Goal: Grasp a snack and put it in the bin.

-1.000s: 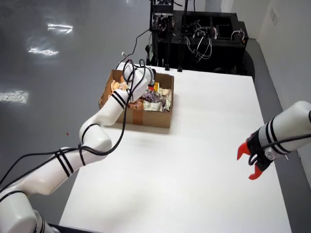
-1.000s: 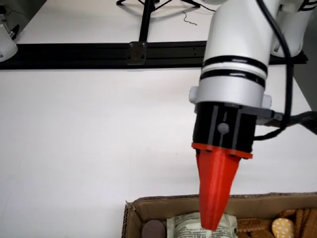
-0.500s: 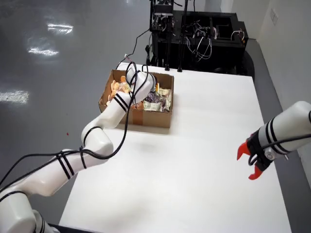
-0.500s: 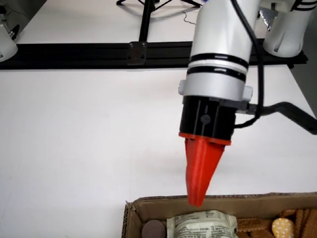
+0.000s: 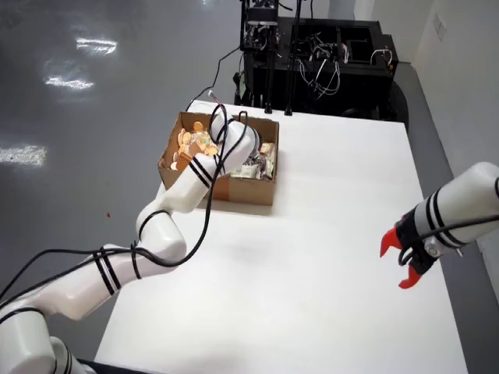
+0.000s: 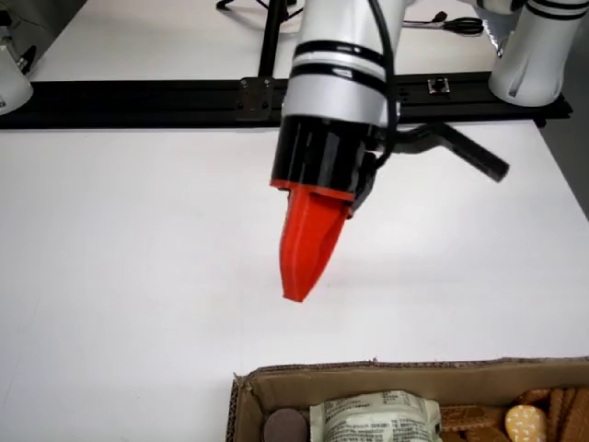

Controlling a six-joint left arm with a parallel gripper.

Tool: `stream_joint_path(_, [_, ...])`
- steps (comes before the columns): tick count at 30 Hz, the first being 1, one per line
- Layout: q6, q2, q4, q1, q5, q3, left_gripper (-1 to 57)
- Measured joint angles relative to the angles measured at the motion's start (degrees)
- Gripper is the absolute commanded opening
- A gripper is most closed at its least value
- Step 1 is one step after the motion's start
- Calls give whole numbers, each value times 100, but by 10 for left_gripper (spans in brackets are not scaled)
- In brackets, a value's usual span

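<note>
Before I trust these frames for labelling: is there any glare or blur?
View from above: bright glare patches on the grey floor, white table evenly lit, sharp. Side view: sharp on the red gripper, with the cardboard box cut off by the bottom edge.

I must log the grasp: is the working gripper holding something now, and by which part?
Nothing is seen held. In the low view facing the arm, the gripper hangs with bare red tips, and the snacks lie in the cardboard box.

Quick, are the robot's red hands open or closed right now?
Hand near the box: cannot tell, it is seen edge-on; nothing shows in it.
Other hand, in the view from above: open, empty.
</note>
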Motion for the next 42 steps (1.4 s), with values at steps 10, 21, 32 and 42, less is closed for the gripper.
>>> stream_joint_path(10, [132,-236,-6,-525,343,69,-7])
stream_joint_path(21, [108,-872,-26,-1207,603,1019,-7])
stream_joint_path(32, [-234,-1283,-218,-1821,621,1845,-6])
stream_joint_path(42, [-591,-1317,-579,-2236,597,2175,-5])
